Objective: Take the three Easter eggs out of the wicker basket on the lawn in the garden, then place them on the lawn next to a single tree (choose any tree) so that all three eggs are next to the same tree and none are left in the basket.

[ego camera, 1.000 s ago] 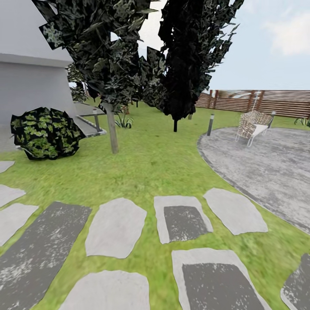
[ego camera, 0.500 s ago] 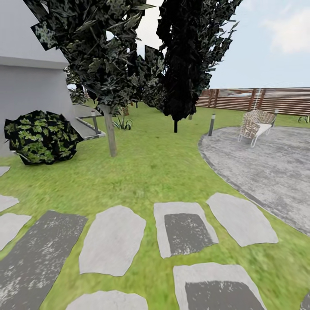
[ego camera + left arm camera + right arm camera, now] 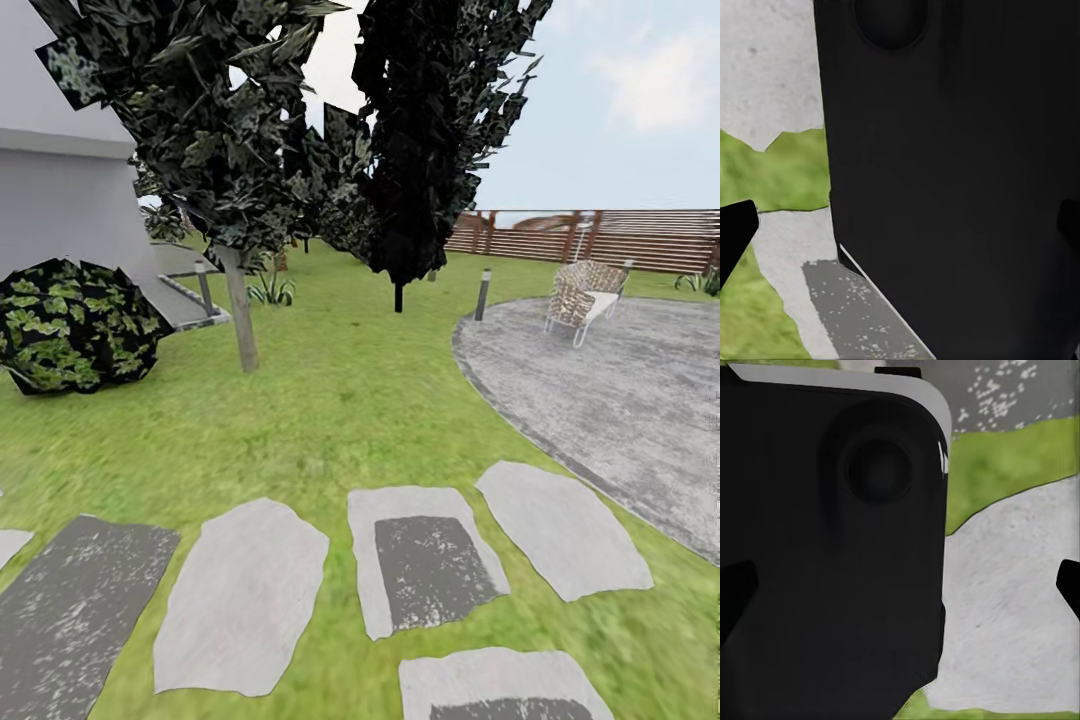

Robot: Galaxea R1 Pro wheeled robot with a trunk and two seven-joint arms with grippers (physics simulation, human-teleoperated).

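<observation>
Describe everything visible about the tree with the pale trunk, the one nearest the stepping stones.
In the head view, the tree has a thin, straight, pale grey-green trunk that stands upright and rises from the lawn. Its crown is a wide, ragged mass of dark green, flat-looking leaves that reaches the picture's top edge and overlaps the all-black columnar tree to its right. A leafy bush sits to its left, and a spiky plant grows behind it. Nothing leans on the trunk; grass surrounds its base.
</observation>
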